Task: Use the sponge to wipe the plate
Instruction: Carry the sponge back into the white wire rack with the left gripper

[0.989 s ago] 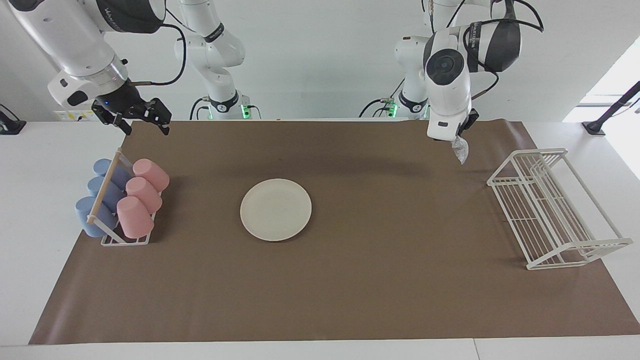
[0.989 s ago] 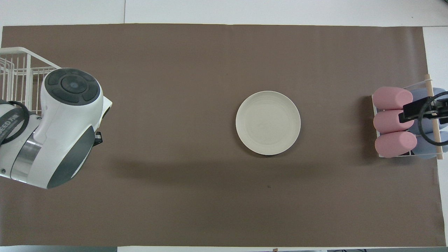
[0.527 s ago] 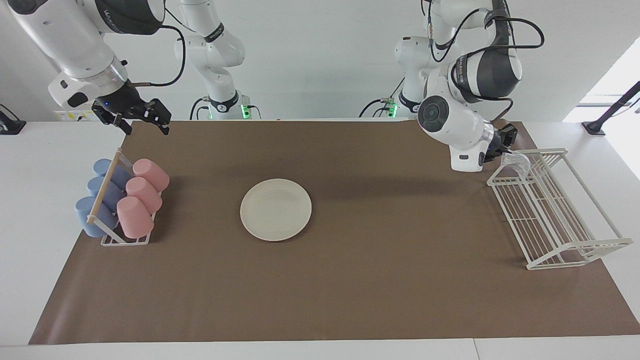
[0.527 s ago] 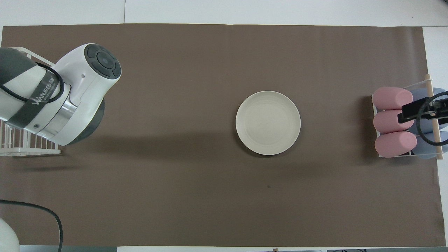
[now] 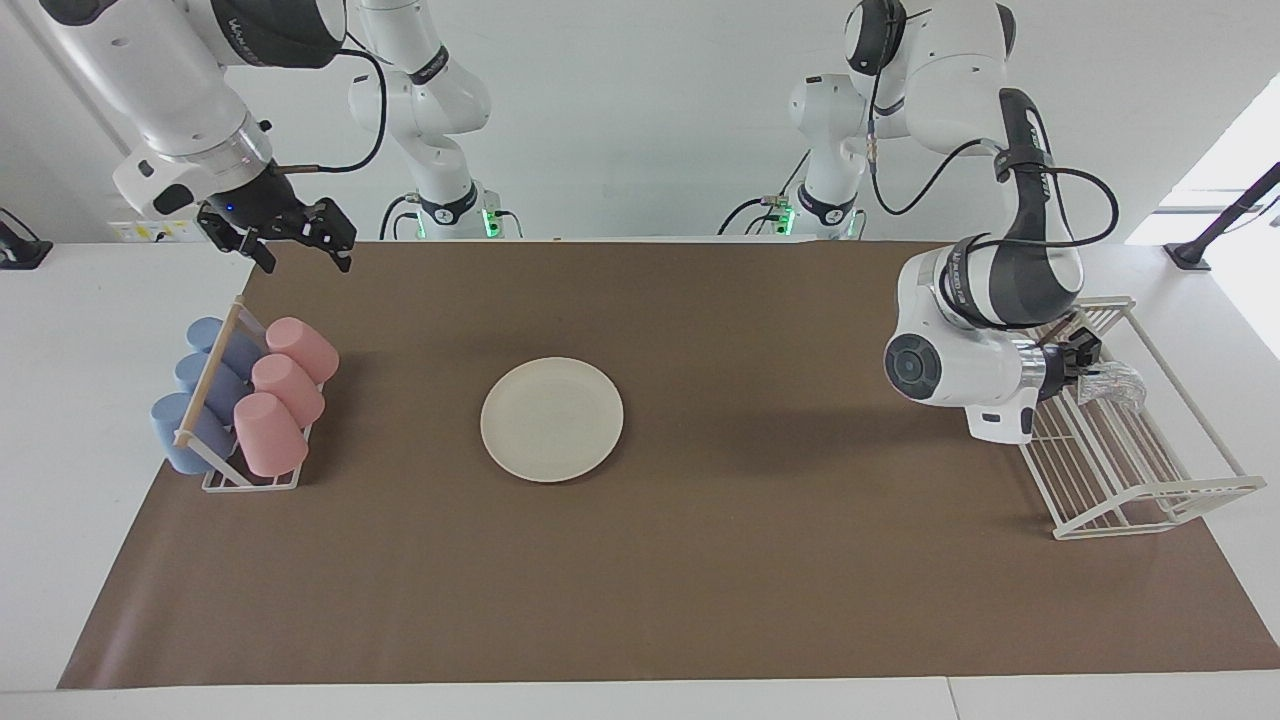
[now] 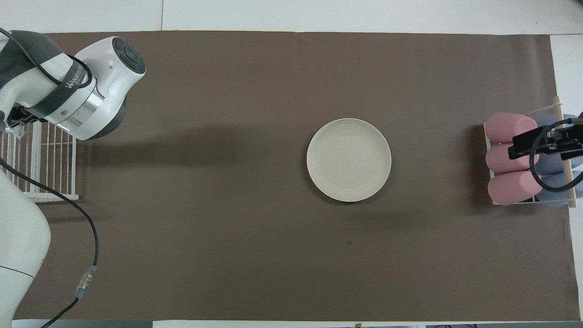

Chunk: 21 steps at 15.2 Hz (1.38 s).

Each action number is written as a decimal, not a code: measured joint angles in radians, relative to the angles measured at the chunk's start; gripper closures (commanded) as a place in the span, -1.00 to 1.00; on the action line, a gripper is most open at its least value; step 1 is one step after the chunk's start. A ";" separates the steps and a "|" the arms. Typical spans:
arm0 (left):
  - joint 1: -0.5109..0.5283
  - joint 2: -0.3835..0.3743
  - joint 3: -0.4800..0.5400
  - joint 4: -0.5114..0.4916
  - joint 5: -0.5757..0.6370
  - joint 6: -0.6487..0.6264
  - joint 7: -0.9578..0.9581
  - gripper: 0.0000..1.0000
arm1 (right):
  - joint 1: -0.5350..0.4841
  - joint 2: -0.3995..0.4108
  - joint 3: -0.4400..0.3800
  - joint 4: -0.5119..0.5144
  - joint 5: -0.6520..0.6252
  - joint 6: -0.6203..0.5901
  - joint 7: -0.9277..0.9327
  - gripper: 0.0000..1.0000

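The plate (image 5: 551, 419) is seen lying flat at the middle of the facing view, on the brown mat (image 5: 700, 560) that covers the counter (image 5: 60, 420), with nothing on it and nothing touching it. At the right of that frame the left end effector (image 5: 1092, 372) is turned sideways over the white wire rack (image 5: 1150, 480), and the sponge (image 5: 1115, 384) is pinched between its fingers, held over the rack's wire floor; whether the sponge touches the wires cannot be told. In the overhead view only a small silvery bit of the sponge (image 6: 13, 132) is shown at the left edge of the frame, beside the arm's wrist. At the upper left of the facing view the right end effector (image 5: 300, 245) is held in the air with its fingers spread wide and nothing between them, over the mat's edge just above the cup rack (image 5: 245, 480), where the pink cups (image 5: 285, 390) and blue cups (image 5: 195, 400) are lying on their sides in two rows
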 measured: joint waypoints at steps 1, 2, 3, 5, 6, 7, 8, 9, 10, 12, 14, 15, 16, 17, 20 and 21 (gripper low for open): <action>0.007 0.001 0.000 -0.002 -0.004 0.006 -0.011 1.00 | 0.000 0.000 0.000 0.000 0.000 0.000 0.000 -1.00; 0.010 0.001 -0.001 -0.004 -0.011 0.009 -0.018 1.00 | 0.001 0.000 0.000 0.000 0.000 0.000 0.000 -1.00; 0.010 0.001 -0.002 -0.006 -0.024 0.013 -0.023 1.00 | 0.001 0.000 0.000 0.000 0.000 0.000 0.000 -1.00; 0.010 0.001 -0.006 -0.007 -0.042 0.016 -0.030 1.00 | 0.002 0.000 0.000 0.000 0.000 0.002 0.000 -1.00; 0.010 0.001 -0.006 -0.008 -0.049 0.016 -0.031 1.00 | 0.002 0.000 0.000 0.000 0.000 0.004 0.000 -1.00; 0.010 0.001 -0.006 -0.009 -0.053 0.017 -0.031 1.00 | 0.002 0.000 0.000 0.000 0.000 0.006 0.000 -1.00; 0.010 0.001 -0.006 -0.011 -0.054 0.019 -0.031 0.93 | 0.002 0.000 0.000 0.000 0.000 0.007 0.000 -1.00; 0.010 0.001 -0.006 -0.012 -0.055 0.021 -0.031 0.50 | 0.004 0.000 0.000 0.000 0.000 0.007 0.000 -1.00; 0.011 0.001 -0.006 -0.012 -0.056 0.022 -0.031 -0.70 | 0.007 0.000 0.000 0.000 0.000 0.007 0.001 -1.00; 0.012 0.001 -0.005 -0.013 -0.057 0.026 -0.032 -1.00 | 0.011 0.000 0.000 0.000 0.000 0.007 0.005 -1.00; 0.013 0.001 -0.005 -0.014 -0.058 0.030 -0.033 -1.00 | 0.017 0.000 0.000 0.000 0.000 0.007 0.011 -1.00; 0.014 0.001 -0.004 -0.014 -0.058 0.031 -0.034 -1.00 | 0.022 0.000 0.000 0.000 0.000 0.007 0.014 -1.00; 0.014 0.001 -0.004 -0.014 -0.058 0.033 -0.034 -1.00 | 0.025 0.000 0.000 0.000 0.000 0.007 0.017 -1.00; 0.014 0.001 -0.004 -0.014 -0.058 0.035 -0.034 -1.00 | 0.026 0.000 0.000 0.000 0.000 0.007 0.018 -1.00; 0.014 0.001 -0.003 -0.014 -0.058 0.039 -0.035 -1.00 | 0.026 0.000 0.000 0.000 0.000 0.008 0.018 -1.00; 0.014 0.001 -0.003 -0.014 -0.058 0.039 -0.035 -1.00 | 0.026 0.000 0.000 0.000 0.000 0.008 0.018 -1.00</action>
